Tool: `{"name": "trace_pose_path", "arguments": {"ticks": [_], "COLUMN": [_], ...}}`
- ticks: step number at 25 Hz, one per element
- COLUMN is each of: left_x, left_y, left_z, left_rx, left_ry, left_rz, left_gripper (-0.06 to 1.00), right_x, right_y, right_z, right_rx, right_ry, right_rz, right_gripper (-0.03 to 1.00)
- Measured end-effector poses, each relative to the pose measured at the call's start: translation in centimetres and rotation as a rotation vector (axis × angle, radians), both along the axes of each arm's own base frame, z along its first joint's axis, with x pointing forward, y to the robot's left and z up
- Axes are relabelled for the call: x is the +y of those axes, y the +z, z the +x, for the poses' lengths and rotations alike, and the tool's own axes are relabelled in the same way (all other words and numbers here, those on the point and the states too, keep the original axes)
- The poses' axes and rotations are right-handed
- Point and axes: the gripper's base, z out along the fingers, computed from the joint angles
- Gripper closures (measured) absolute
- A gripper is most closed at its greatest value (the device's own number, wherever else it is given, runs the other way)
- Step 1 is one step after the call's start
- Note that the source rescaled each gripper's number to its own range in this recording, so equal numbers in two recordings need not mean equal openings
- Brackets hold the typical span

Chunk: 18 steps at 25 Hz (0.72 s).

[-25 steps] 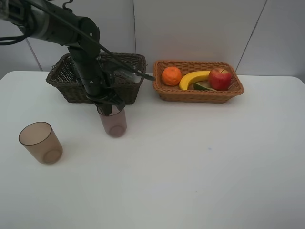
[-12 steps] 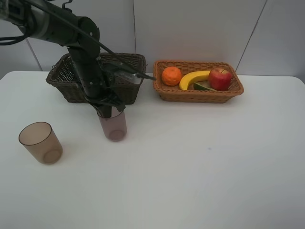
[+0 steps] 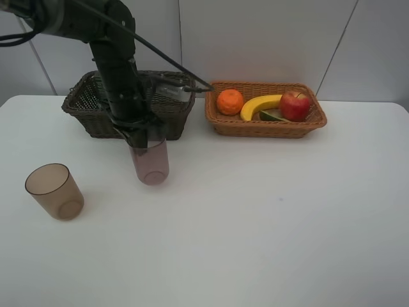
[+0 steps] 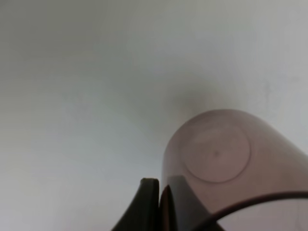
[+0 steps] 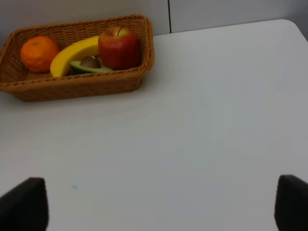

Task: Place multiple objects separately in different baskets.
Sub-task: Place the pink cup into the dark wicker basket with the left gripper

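Left pincer (image 3: 146, 142) pinches the rim of a cup (image 3: 151, 163), held just in front of the dark basket (image 3: 83, 102). Step: moving the cup to that basket. Next: lift over the wall, release. Right pincer (image 5: 154, 204) spread, idle.

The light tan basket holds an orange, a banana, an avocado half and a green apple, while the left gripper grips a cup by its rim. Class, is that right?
Not quite. The apple in the light tan basket is red, not green, as the right wrist view shows. The rest stands: orange, banana, avocado half, and the left gripper gripping the cup by its rim.
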Motion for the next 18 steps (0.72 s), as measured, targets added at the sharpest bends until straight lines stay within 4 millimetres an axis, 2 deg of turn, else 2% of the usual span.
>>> {"name": "trace_pose_path", "arguments": {"ticks": [4, 18], "left_x": [-0.3, -1.9], "left_y": [1.6, 7.9], "left_z": [0.6, 3.5], "left_rx": [-0.005, -0.214], "left_ry": [-0.008, 0.0], "left_rz": [-0.009, -0.125], "left_gripper": [0.93, 0.93], "right_x": [0.0, 0.0], "right_y": [0.0, 0.0], "right_z": [0.0, 0.0], "right_rx": [0.0, 0.0], "right_ry": [0.0, 0.0], "right_rz": [0.0, 0.0], "right_gripper": [-0.03, -0.03]}}
